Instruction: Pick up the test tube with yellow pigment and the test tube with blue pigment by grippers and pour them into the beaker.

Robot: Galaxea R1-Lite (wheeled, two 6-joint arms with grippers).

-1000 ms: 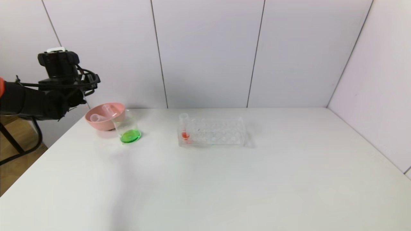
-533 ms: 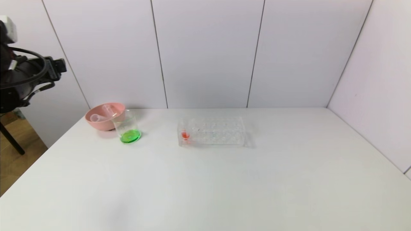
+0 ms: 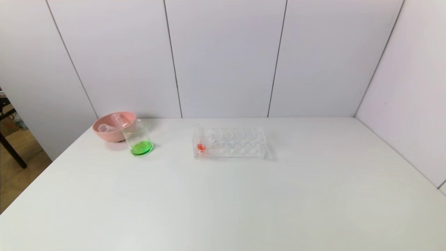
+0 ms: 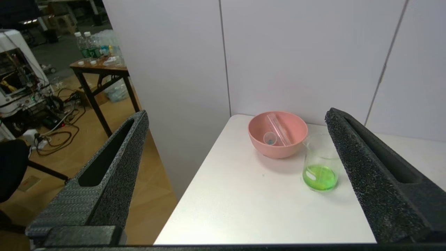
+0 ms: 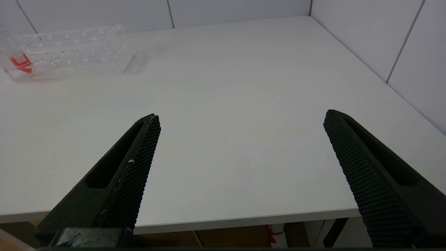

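A white counter [image 3: 244,202] stood against pale panelled walls [image 3: 223,55] with thin dark seams. Beyond the panels' edge lay a wood-toned floor [image 4: 52,153], a dark-legged side table [image 4: 101,69] carrying bottles [image 4: 85,43], and tangled cables [image 4: 55,111].

Neither arm shows from the head camera. The left gripper [image 4: 237,116] hangs high, to the right of the table's left edge, fingers [image 4: 115,164] spread wide with nothing between them. The right gripper [image 5: 242,116] sits low at the table's near edge, fingers [image 5: 136,167] likewise wide apart and empty.
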